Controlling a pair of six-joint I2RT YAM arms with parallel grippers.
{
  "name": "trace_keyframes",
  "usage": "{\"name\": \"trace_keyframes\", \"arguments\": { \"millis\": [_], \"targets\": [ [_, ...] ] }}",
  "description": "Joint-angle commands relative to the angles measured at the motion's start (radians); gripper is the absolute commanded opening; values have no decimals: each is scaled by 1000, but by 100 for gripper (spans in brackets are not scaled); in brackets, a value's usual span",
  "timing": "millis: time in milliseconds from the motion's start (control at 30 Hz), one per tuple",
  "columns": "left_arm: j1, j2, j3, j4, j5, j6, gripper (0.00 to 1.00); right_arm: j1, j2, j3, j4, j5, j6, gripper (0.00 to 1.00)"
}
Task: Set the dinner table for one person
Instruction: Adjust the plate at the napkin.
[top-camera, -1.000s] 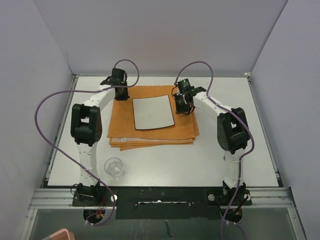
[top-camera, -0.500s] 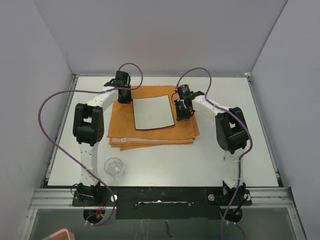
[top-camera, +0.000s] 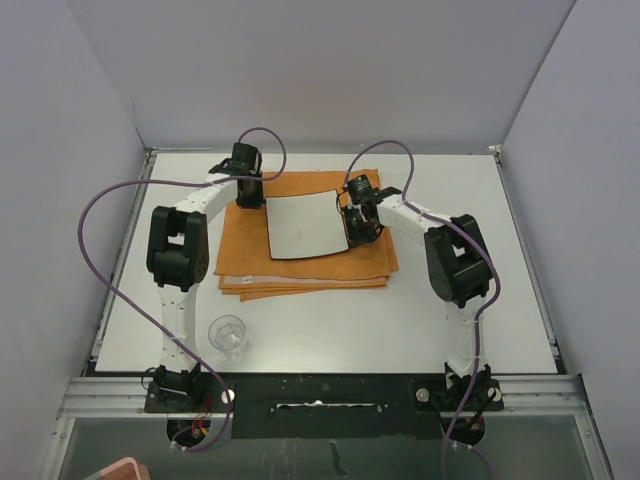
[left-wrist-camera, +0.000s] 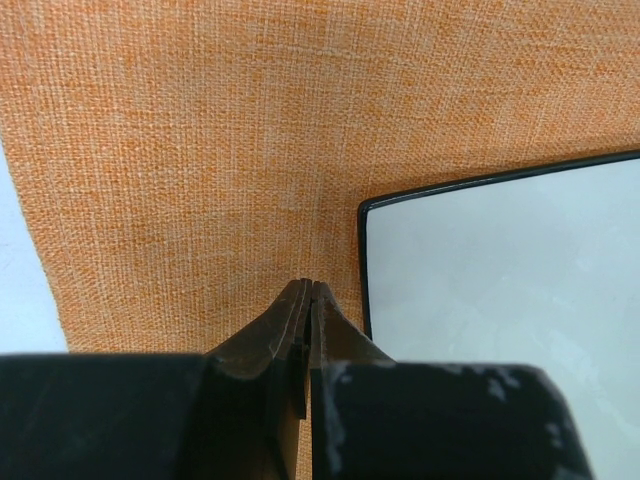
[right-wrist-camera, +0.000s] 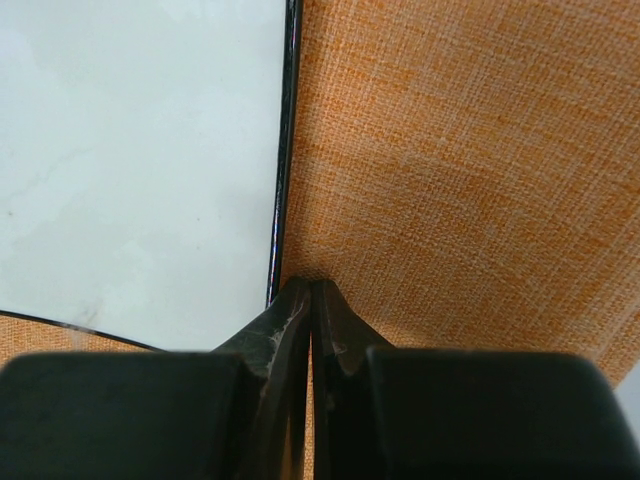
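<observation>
The orange placemat (top-camera: 300, 268) and square white plate (top-camera: 305, 225) lie on the dinner table (top-camera: 480, 300); the glass (top-camera: 228, 335), near left, is not yet placed. The left gripper (left-wrist-camera: 308, 288) and right gripper (right-wrist-camera: 308, 286) are closed, empty.

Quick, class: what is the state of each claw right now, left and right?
Left claw: closed, holding nothing, tips over the orange cloth.
Right claw: closed, holding nothing, tips beside the plate.

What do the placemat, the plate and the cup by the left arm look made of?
Placemat: orange woven cloth, matte; the weave shows close up. Plate: white with a thin dark rim, smooth, probably ceramic or glass. Cup: clear, see-through; glass or plastic, cannot tell.
</observation>
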Motion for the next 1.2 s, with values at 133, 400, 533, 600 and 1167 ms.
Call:
{"name": "trace_keyframes", "arguments": {
  "millis": [133,400,533,600,1167],
  "targets": [
    [-12,33,44,12,15,-32,0,44,21,34,20,-17,10,0],
    [-28,45,60,27,27,-47,0,76,19,43,17,-25,8,0],
    [-34,53,74,22,29,-49,0,80,12,36,17,-20,5,0],
    [-37,54,74,23,29,-51,0,80,8,34,19,-19,0,0],
    [-46,14,50,26,23,-52,0,66,-8,32,10,15,-11,0]
  ]
}}
